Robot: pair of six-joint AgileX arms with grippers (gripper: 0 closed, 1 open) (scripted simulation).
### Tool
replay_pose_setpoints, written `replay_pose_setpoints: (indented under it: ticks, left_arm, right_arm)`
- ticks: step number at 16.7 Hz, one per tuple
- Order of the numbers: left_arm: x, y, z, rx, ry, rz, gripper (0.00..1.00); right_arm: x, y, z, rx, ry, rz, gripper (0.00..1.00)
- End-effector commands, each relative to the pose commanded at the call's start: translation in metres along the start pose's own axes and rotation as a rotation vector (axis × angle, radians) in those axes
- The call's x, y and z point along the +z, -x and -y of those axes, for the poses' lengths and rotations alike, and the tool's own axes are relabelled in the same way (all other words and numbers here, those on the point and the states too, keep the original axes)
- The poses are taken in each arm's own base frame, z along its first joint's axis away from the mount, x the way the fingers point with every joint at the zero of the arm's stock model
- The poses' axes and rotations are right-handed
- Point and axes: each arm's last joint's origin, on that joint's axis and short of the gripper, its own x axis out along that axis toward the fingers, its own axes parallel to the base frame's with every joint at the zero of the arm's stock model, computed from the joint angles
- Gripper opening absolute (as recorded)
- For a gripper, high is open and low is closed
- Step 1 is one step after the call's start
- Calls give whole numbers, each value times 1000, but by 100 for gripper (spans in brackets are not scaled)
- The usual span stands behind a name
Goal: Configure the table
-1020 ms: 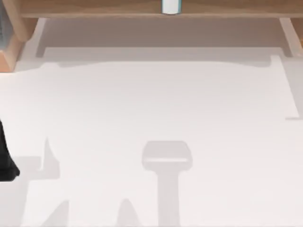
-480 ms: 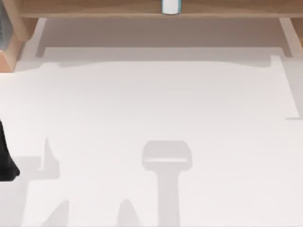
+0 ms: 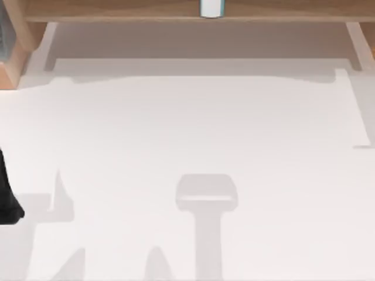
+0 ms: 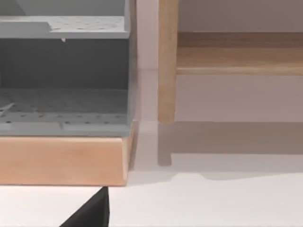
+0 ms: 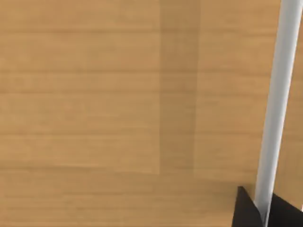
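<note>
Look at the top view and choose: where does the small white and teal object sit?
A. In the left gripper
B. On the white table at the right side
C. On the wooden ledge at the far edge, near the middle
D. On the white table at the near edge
C: the white and teal object stands on the light-brown wooden ledge, beyond the white table.

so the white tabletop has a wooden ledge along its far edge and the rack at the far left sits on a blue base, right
Not quite. The grey rack sits on a light-brown wooden base, not a blue one; the left wrist view shows this. The rest holds: the top view shows the white table with the wooden ledge along its far edge.
</note>
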Motion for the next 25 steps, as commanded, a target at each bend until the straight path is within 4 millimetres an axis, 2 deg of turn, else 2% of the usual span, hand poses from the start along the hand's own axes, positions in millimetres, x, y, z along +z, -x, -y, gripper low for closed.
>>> replay_pose_setpoints:
  ticks: [3,9,15,22,25]
  left_arm:
    - [0,0,0,0,0,0,100]
    - [0,0,0,0,0,0,100]
    - [0,0,0,0,0,0,100]
    - [0,0,0,0,0,0,100]
    - [0,0,0,0,0,0,100]
  right_arm:
    - [1,-5,-3,12,-10,-2,0]
    - [-2,-59,1,-2,-2,-2,0]
    - [-2,-65,-1,6,-7,-7,0]
    - [-3,-117,-1,5,-8,-9,0]
    - [-2,-124,-1,7,-9,-8,0]
